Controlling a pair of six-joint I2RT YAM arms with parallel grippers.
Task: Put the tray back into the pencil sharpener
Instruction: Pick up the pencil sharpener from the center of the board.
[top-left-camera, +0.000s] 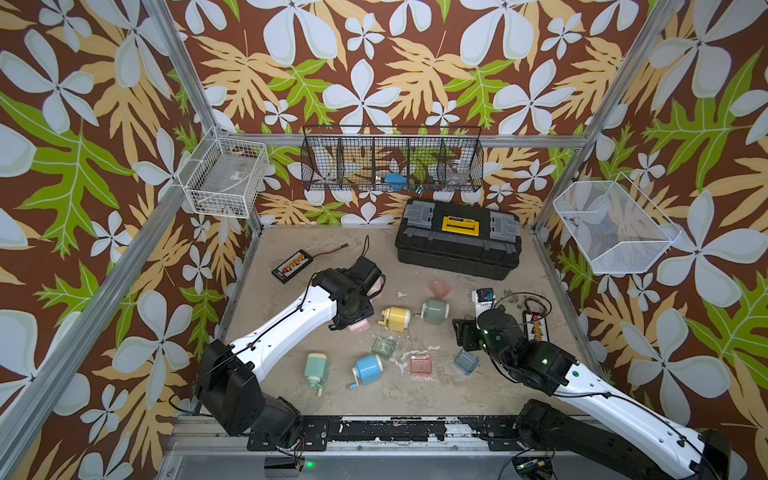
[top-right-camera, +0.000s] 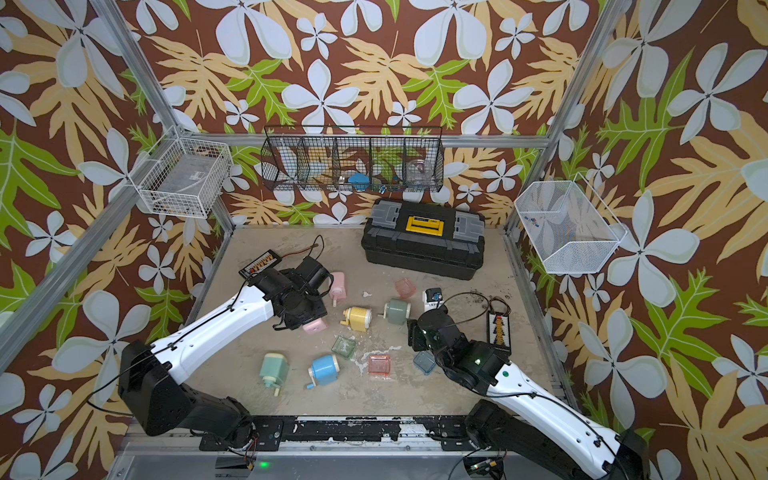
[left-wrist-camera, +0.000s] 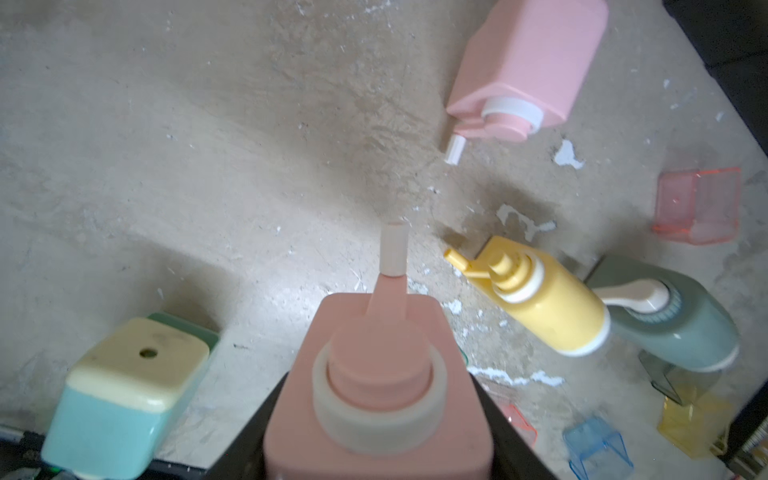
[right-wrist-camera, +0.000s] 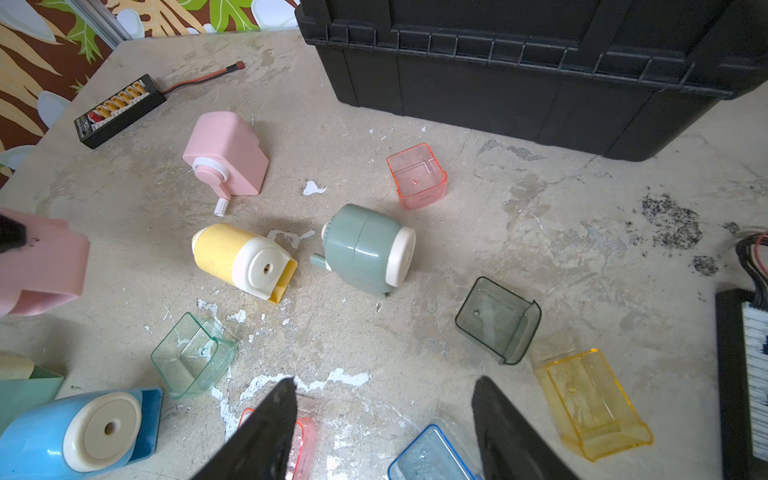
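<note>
Left wrist view shows the left tool (left-wrist-camera: 378, 415) closed on a pink pencil sharpener (left-wrist-camera: 376, 374); its two dark jaws press the sides and the crank end faces the camera. Right wrist view shows the right tool (right-wrist-camera: 384, 386) with jaws wide apart and holding nothing, above the bench (right-wrist-camera: 582, 232), over a pink tray (right-wrist-camera: 305, 432) and a blue tray (right-wrist-camera: 428, 457). A second pink tray (right-wrist-camera: 417, 174) stands near the black toolbox (right-wrist-camera: 540, 83), apart from both tools.

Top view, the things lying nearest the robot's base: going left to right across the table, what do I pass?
In a top view: mint-green sharpener → blue sharpener → green tray → red tray → blue tray.
</note>
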